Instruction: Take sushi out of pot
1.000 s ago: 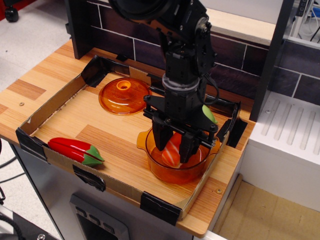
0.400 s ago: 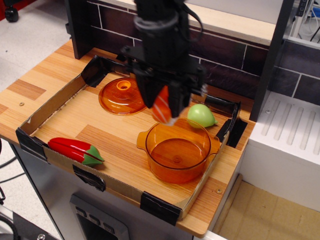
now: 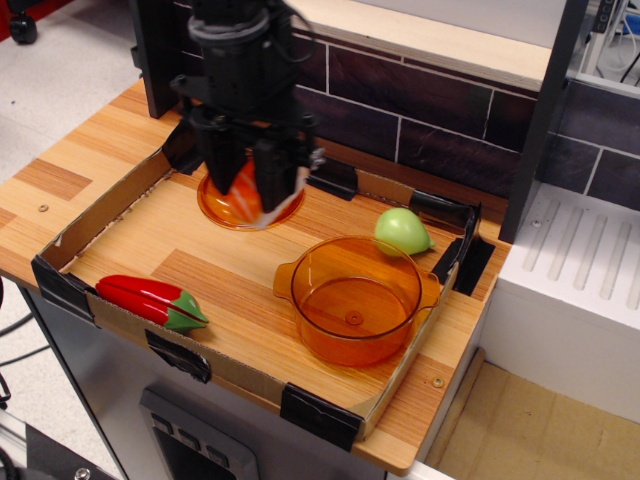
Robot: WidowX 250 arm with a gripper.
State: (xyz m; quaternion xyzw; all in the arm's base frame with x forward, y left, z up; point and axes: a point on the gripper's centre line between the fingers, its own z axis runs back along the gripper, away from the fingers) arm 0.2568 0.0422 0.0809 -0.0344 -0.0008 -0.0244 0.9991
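While the gripper [image 3: 250, 195] is pinching the sushi [image 3: 244, 193] above the lid [image 3: 215, 205], at ten o'clock from the empty pot [image 3: 356, 300], blur is probably hiding a shallow hold; releasing there risks it rolling off.

Arm – matte black throughout, blocky housing entering from the top edge of the frame. A lighter grey band rings the wrist section near the top. Below it, a wide black crossbar with angular ends forms the mount for the gripper [image 3: 248, 190]. Two flat black fingers [image 3: 272, 180] hang from the bar, squared in outline. Small pale spot at the right end of the crossbar – too blurred to tell what it is. Surfaces motion-blurred; no markings legible.
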